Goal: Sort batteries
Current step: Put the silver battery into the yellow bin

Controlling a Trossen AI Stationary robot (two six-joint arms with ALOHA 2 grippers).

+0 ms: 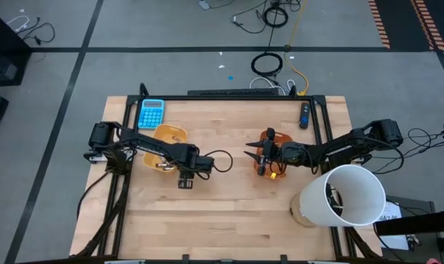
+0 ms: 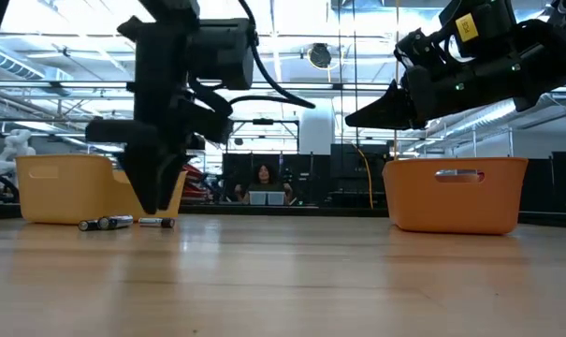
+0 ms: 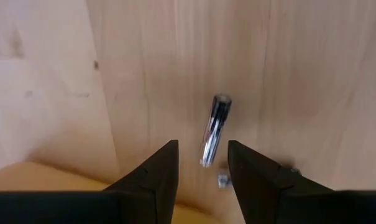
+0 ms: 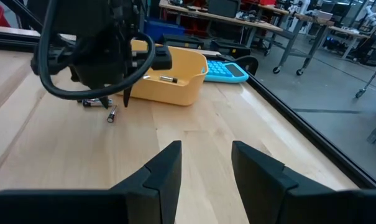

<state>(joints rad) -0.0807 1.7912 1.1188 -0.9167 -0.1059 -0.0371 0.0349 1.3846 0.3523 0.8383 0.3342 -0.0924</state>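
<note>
Left wrist view shows a battery (image 3: 214, 129) lying free — left gripper (image 3: 202, 163) open above it.

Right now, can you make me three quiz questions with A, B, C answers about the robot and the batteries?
1. Where is the left gripper?
A. beside the yellow tray
B. over the calculator
C. inside the white bucket

2. What colour is the calculator?
A. red
B. blue
C. green

3. How are the left gripper's fingers?
A. shut on a battery
B. out of sight
C. open, holding nothing

Answers:
1 A, the high view shows it at the tray's edge.
2 B, it is light blue at the table's back.
3 C, a battery lies loose on the wood beyond the parted fingers.
</note>
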